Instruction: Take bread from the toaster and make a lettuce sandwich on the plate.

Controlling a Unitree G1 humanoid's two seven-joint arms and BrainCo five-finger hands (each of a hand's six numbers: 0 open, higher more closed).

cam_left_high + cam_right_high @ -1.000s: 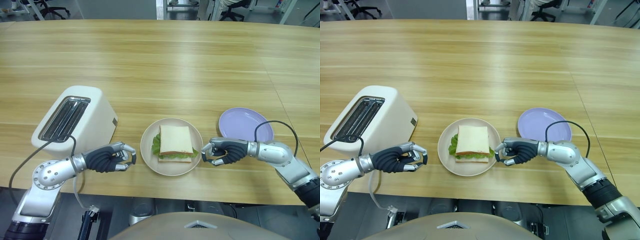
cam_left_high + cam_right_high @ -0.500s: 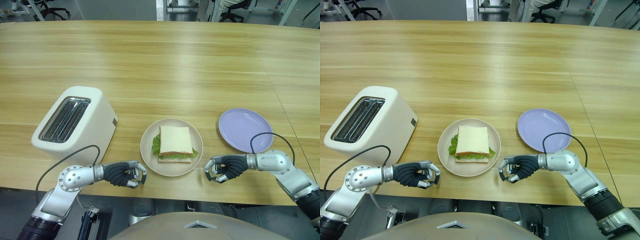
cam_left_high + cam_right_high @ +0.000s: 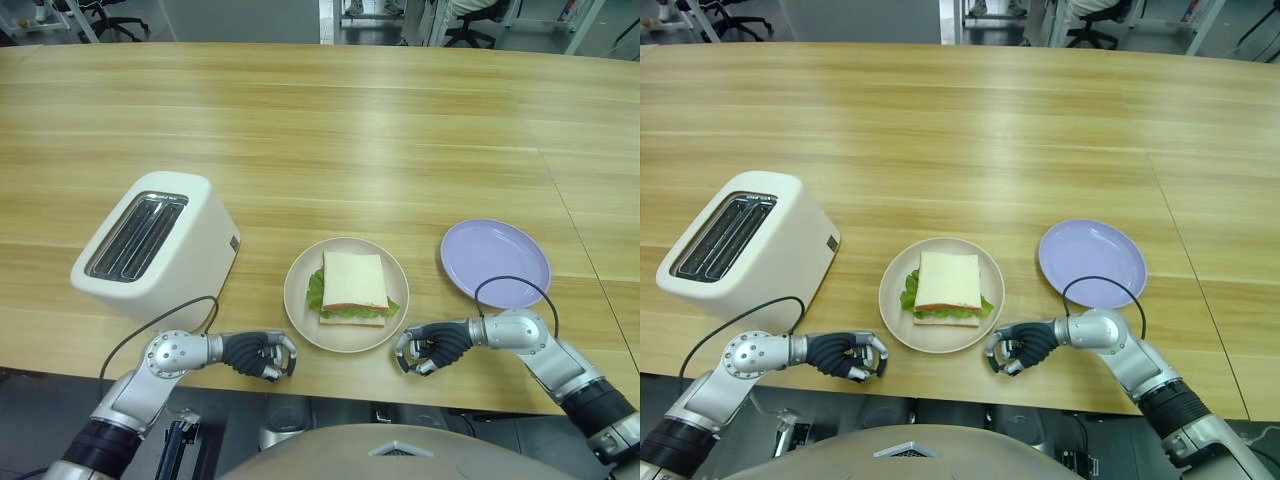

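While the left hand and right hand show fingers curled around nothing, the sandwich on its plate sits between them on the worktop.

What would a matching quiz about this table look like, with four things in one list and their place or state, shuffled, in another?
Things
1. toaster
2. sandwich
3. purple plate
4. right hand

Places or states
A. fingers curled, holding nothing, at the near edge of the table
B. lying on the beige plate
C. at the robot's far left, slots facing up
D. right of the beige plate, beyond the right hand

Pairs: 1-C, 2-B, 3-D, 4-A
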